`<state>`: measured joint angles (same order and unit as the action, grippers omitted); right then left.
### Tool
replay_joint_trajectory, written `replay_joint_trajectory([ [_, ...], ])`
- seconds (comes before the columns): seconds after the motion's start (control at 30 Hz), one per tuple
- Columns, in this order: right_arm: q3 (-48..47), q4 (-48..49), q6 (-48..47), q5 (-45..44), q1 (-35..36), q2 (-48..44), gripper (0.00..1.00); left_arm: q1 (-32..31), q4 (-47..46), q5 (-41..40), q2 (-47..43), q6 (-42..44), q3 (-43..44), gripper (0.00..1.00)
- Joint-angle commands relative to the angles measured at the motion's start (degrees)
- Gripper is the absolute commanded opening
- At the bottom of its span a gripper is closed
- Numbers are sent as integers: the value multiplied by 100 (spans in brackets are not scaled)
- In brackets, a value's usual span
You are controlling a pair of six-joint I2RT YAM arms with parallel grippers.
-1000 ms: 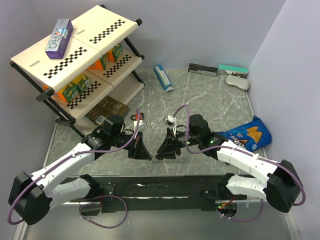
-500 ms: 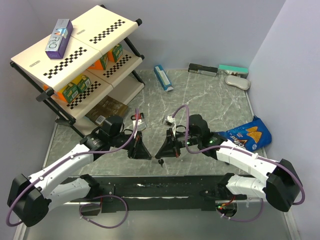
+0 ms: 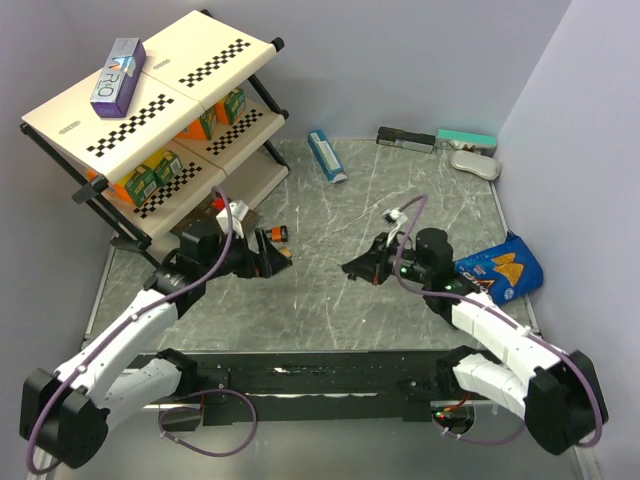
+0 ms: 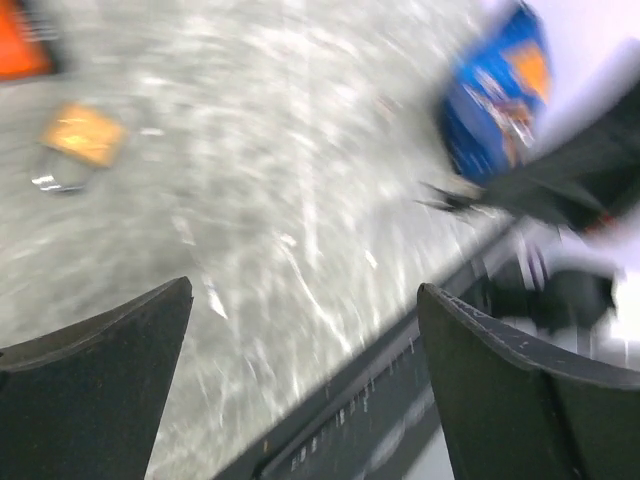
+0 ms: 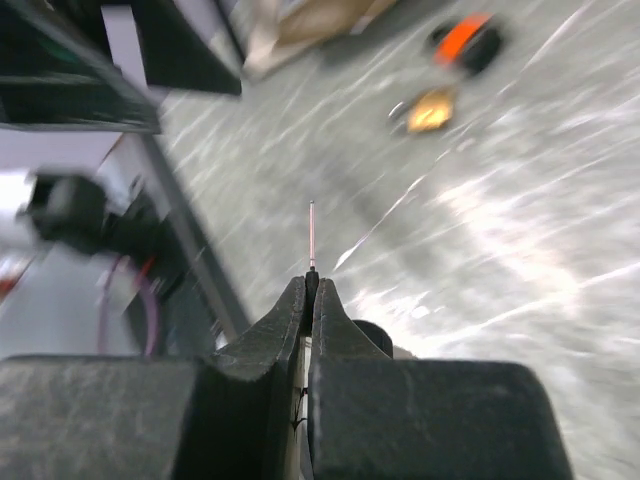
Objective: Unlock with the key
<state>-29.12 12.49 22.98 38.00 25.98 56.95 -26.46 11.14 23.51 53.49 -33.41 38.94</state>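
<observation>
My right gripper (image 5: 311, 283) is shut on the key (image 5: 311, 236). Its black head is pinched between the jaws and its thin blade sticks out ahead, above the table. In the top view the right gripper (image 3: 351, 267) hovers right of the table's middle. The orange-bodied padlock (image 5: 465, 38) and the small brass padlock (image 5: 430, 112) lie on the table further ahead. My left gripper (image 4: 305, 300) is open wide and holds nothing. In the top view the left gripper (image 3: 274, 251) sits right next to the orange padlock (image 3: 280, 233). The left wrist view is blurred.
A three-tier rack (image 3: 150, 110) with boxes fills the back left, with a brown packet (image 3: 215, 213) at its foot. A blue chips bag (image 3: 500, 268) lies right of my right arm. A blue box (image 3: 326, 155) and small items (image 3: 450, 142) line the rear. A black rail (image 3: 320, 375) runs along the near edge.
The grippers stood tip to tip at the table's middle and have drawn apart. The left opened and swung back left toward the rack. The right, half open before, shut on the key and moved right.
</observation>
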Motion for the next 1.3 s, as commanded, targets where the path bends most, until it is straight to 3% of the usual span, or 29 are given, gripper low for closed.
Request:
replay_joint_trajectory([
  [0.0, 3, 9, -65, -1073, -154, -666, 0, 88, -647, -1418, 468, -1167, -150, 99],
  [0.17, 109, -220, -417, -1268, -312, -1229, 0, 132, -999, -1893, 1373, -1159, 183, 99],
  [0.4, 319, -326, -593, -1207, -488, -1686, 0, 202, -1377, -1806, 2944, -1002, 869, 98],
  [0.7, 372, -906, -953, -1348, -620, -2556, 0, 361, -1219, -1736, 4299, -843, 1722, 98],
  [1.27, 408, -889, -918, -1181, -699, -2584, 0, 361, -920, -2201, 5513, -439, 2697, 98],
])
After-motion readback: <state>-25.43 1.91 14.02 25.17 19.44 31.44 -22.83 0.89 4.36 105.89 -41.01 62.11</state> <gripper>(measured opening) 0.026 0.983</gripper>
